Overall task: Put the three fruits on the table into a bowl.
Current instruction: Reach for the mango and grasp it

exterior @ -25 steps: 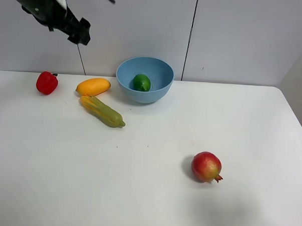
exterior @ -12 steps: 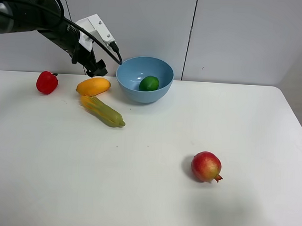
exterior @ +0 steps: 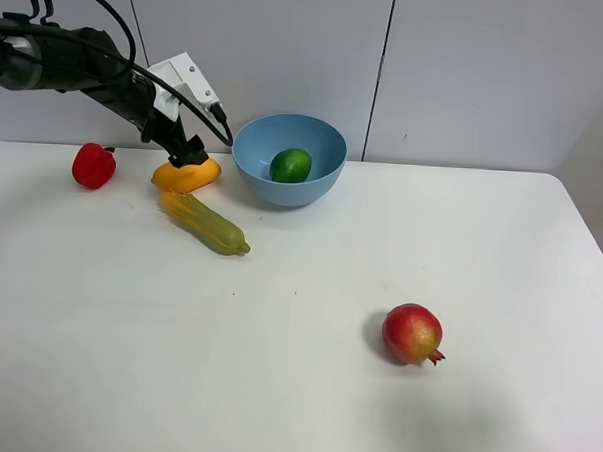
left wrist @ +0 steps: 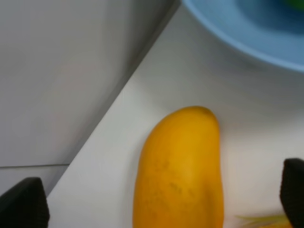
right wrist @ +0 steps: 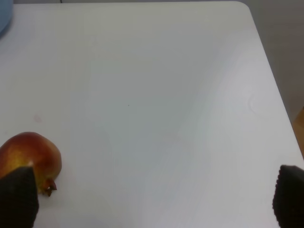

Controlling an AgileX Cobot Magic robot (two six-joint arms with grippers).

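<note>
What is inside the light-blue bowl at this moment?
Only the green lime shows inside the bowl. Its front rim hides the near inner wall, so that strip cannot be checked.

Under the black left gripper (exterior: 189, 155), the mango (exterior: 187, 174) is orange-yellow with faint darker speckles. Near the gripper, the bowl (exterior: 325, 137) is light blue, the lime (exterior: 290, 164) glossy green, the pepper (exterior: 93, 166) red and the husked vegetable (exterior: 206, 223) green-yellow. Well away from it, the pomegranate (exterior: 412, 334) is red blushed yellow on the white surface (exterior: 294, 406).
</note>
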